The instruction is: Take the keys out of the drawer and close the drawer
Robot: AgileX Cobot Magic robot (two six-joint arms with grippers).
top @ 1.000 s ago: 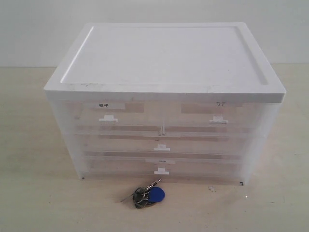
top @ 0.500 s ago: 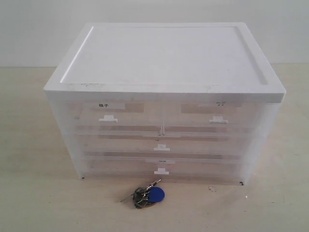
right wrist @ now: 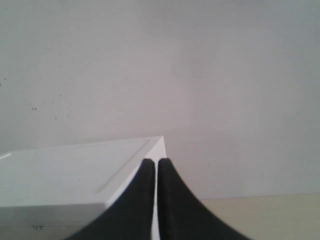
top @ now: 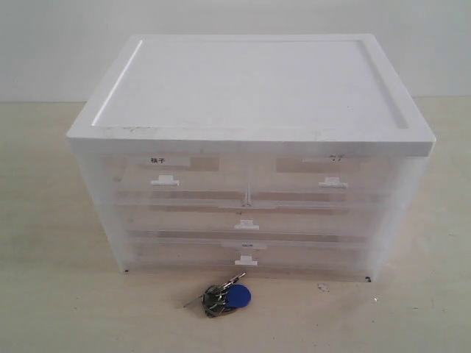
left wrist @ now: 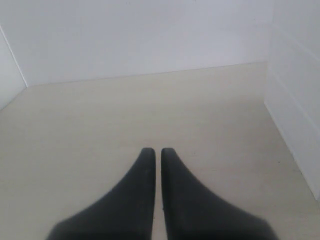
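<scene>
You see silvery keys (top: pixel 215 298), round blue fob (top: pixel 238 297), on the matte pale bench (top: pixel 59 294) | translucent plastic drawers (top: pixel 246 220) flush | left hand (left wrist: pixel 157 152), right hand (right wrist: pixel 156 162): black tapered tips pressed together, empty

We see only the finger pairs of our arms. Left gripper (left wrist: pixel 158 152): two matte black fingers (left wrist: pixel 132 200), wide at the base, each outer edge curving inward to a slim rounded tip, with a thin pale slit between the inner faces. Right gripper (right wrist: pixel 152 161): the same black fingers (right wrist: pixel 177 207) with the same flared-to-narrow profile, rounded tips and a hairline gap. Surfaces read smooth and uniform, going soft and blurred toward the base.
</scene>
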